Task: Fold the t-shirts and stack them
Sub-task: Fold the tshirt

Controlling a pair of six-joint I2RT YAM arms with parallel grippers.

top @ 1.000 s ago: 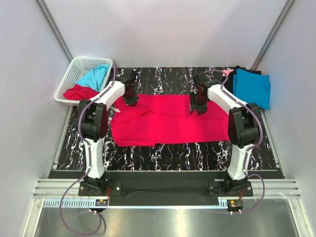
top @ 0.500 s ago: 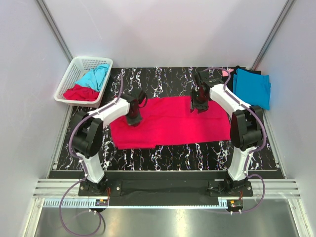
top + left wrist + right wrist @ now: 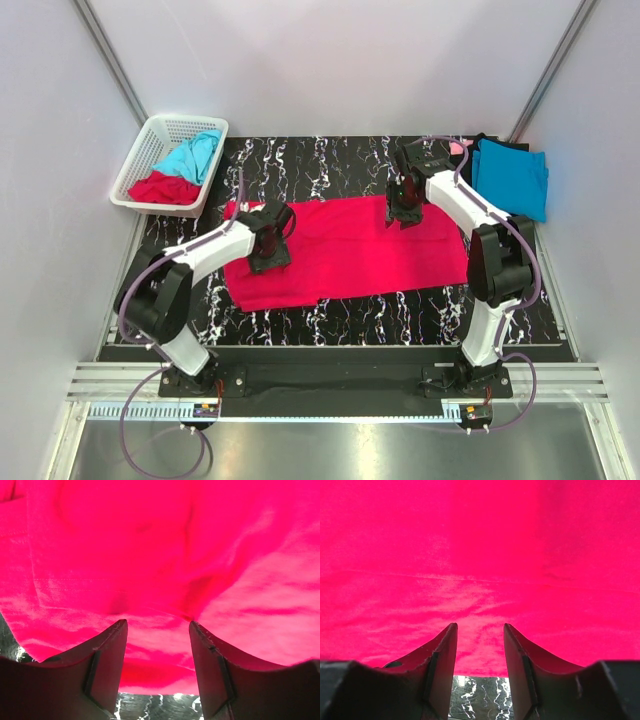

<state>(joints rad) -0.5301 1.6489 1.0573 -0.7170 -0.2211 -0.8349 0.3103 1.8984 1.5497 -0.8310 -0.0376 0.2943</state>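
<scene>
Across the middle of the black marbled table point(image 3: 330, 315) we find one crimson t-shirt point(image 3: 360, 250) spread flat, long edges running left to right. Its near hem leaves a bare strip of marble before the arm bases, and its far edge leaves a wider bare band toward the back wall. The left gripper point(image 3: 268, 245) stands over the shirt's rumpled left end, jaws apart, nothing between them. The right gripper point(image 3: 402, 212) stands at the far edge, right of centre, jaws likewise apart and unloaded. Both wrist views show a cloth edge with marble beside the fingers. At far left, on the marble, a white basket point(image 3: 148, 140) holds a turquoise shirt point(image 3: 192, 155) and a red shirt point(image 3: 160, 188). At far right a folded turquoise shirt point(image 3: 512, 178) lies on a black shirt point(image 3: 510, 145).
</scene>
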